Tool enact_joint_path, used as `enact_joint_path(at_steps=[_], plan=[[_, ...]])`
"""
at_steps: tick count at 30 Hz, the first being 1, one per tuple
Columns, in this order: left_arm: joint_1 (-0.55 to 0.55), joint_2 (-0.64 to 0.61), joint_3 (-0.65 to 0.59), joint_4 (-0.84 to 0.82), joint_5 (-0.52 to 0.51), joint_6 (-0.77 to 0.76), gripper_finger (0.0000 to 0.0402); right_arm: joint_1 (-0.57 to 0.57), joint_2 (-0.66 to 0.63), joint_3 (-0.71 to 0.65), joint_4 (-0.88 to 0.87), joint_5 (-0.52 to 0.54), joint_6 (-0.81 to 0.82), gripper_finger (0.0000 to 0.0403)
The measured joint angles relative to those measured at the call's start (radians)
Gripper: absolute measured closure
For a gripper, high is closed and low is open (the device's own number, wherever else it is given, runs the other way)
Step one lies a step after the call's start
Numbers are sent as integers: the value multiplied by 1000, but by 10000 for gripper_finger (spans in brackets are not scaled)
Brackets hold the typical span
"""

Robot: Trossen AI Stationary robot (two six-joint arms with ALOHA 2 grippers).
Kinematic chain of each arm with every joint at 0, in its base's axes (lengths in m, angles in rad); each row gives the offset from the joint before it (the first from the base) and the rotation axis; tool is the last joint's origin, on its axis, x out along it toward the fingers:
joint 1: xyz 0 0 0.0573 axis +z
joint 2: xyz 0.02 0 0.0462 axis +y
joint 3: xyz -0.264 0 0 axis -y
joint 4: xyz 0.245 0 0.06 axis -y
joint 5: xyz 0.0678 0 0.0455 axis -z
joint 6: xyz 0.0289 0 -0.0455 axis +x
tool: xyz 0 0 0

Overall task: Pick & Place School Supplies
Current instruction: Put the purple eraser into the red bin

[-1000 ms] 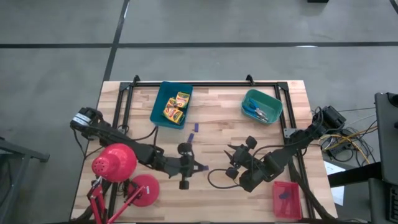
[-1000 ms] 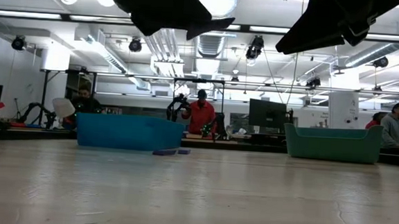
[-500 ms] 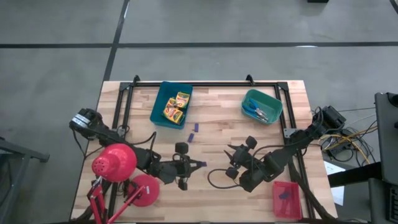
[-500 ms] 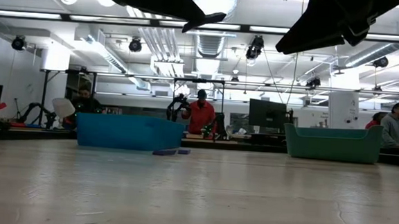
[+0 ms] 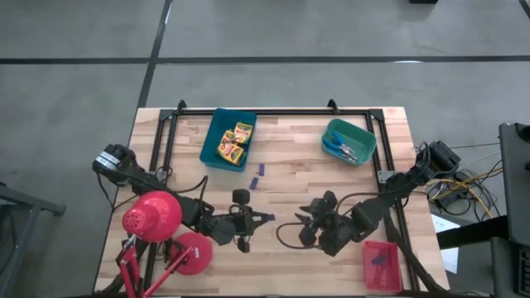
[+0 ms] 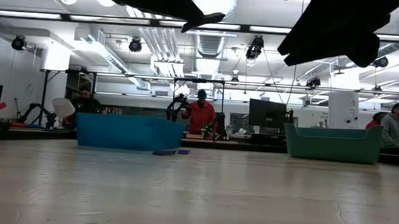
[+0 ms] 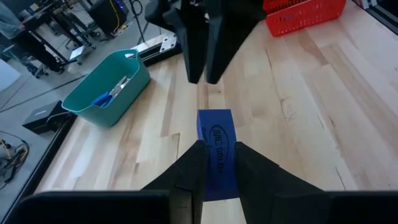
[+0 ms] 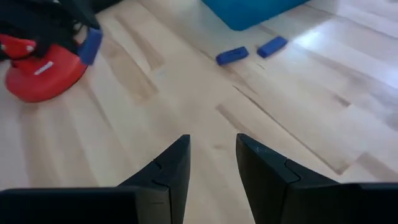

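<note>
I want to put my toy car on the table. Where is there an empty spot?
The bare wood between the blue tray and the teal tray is free, and so is the near edge between the lamp base and the red tray. The middle is crowded: the left gripper, the right gripper and two small sticks.

2 dark, slim jointed arms, black cables trailing, each ending in wedge-shaped black jaws.
</note>
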Motion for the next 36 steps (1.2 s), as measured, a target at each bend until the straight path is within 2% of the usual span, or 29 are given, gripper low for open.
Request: enact_joint_path(at_steps=[6, 14, 19, 24, 28, 36], plan=[[0, 0, 0, 0, 0, -33, 323, -8, 0, 0, 81, -2, 18, 280], [0, 0, -10, 2, 0, -58, 323, -7, 0, 0, 344, -4, -190, 280], [-1, 1, -17, 0, 6, -74, 323, -19, 0, 0, 425, -44, -218, 280], [-2, 1, -17, 7, 9, -69, 323, -18, 0, 0, 443, -71, -45, 280], [-3, 1, -17, 7, 10, -71, 323, -29, 0, -9, 444, -161, 59, 280], [-13, 1, -17, 8, 10, -76, 323, -57, 0, -49, 506, -197, 67, 293]])
